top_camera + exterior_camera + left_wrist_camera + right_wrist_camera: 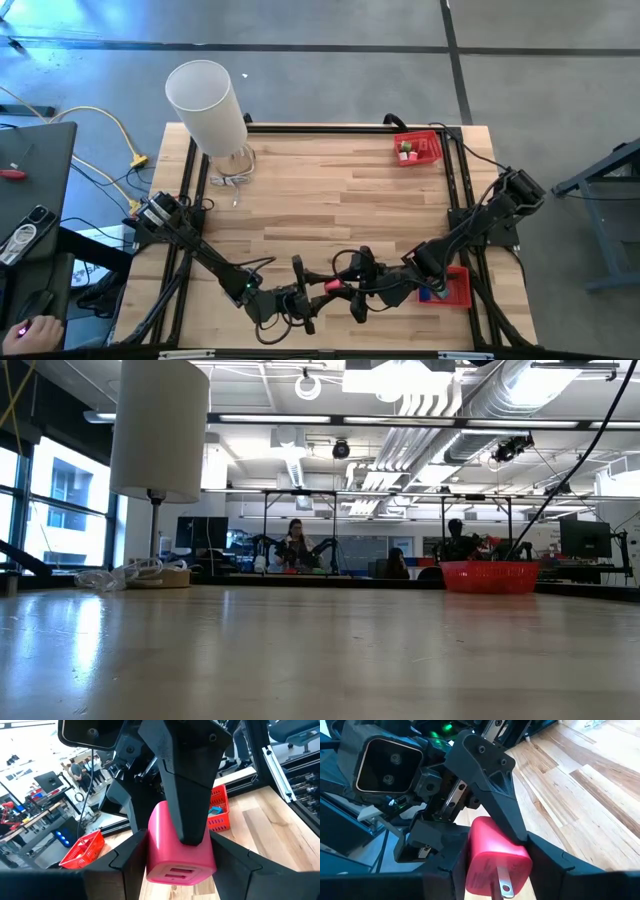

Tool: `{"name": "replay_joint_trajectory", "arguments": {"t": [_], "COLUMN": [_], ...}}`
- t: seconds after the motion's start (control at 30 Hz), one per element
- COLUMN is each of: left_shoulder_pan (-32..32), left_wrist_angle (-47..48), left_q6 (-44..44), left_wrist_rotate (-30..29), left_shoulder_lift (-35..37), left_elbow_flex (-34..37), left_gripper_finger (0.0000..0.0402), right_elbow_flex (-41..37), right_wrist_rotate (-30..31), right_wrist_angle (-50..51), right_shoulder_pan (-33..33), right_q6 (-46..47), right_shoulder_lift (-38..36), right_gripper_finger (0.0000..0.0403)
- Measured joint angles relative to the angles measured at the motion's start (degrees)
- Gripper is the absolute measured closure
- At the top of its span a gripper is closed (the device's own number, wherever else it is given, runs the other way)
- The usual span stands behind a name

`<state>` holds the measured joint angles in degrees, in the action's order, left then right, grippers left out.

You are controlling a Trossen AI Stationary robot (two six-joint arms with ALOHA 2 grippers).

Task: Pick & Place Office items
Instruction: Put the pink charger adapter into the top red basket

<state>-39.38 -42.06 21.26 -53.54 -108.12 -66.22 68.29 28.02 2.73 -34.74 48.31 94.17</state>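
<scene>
A small pink plug-in charger block (333,286) is held over the near middle of the table, between both grippers. My left gripper (308,294) comes at it from the left and my right gripper (358,288) from the right. The left wrist view shows its slotted end (175,872); the right wrist view shows its metal prong (504,887). Other small pieces lie in two red trays: green and red ones in the far-right tray (418,148), blue and teal ones in the near-right tray (455,288). Neither gripper shows in the low view. My left gripper pinches the pink charger's two side faces (152,845) between its fingers (127,865), coming level from the table's left. The charger is clear of the table, its slotted end toward the left wrist camera. A finger of the right gripper (185,790) lies over its top face. My right gripper pinches the same charger by its other pair of faces (480,850) between its fingers (555,867), coming slanted downward from the table's right. The pronged end points toward the right wrist camera. A finger of the left gripper (490,780) lies across the block's top.
A tall white cylinder (205,105) stands at the far-left corner, with a coil of cable (232,175) at its base. Black rails run along the table's left and right sides. Bare wood lies across the middle of the table (330,200).
</scene>
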Motion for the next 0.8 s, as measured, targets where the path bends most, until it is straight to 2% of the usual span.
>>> {"name": "replay_joint_trajectory", "arguments": {"t": [0.2, 0.4, 0.67, 0.8], "left_shoulder_pan": [-0.3, -0.5, -0.6, -0.8], "left_wrist_angle": [-0.2, -0.5, -0.6, -1.1], "left_q6": [1.9, -1.5, 0.6, 0.8], "left_wrist_rotate": [0.0, -0.3, 0.0, 2.4], "left_shoulder_lift": [0.0, 0.0, 0.0, 0.0], "left_elbow_flex": [0.0, 0.0, 0.0, -0.2], "left_gripper_finger": [0.0219, 0.0219, 0.0218, 0.0198], "right_elbow_flex": [0.0, 0.0, 0.0, -0.2], "right_wrist_rotate": [0.0, 0.0, 0.1, 0.1], "right_wrist_angle": [0.2, 0.3, 0.4, 1.6], "right_shoulder_pan": [0.0, 0.0, 0.0, 0.0], "right_q6": [-0.4, -0.3, -0.5, -0.8], "right_shoulder_lift": [0.0, 0.0, 0.0, 0.1], "right_gripper_finger": [0.0253, 0.0253, 0.0253, 0.0253]}}
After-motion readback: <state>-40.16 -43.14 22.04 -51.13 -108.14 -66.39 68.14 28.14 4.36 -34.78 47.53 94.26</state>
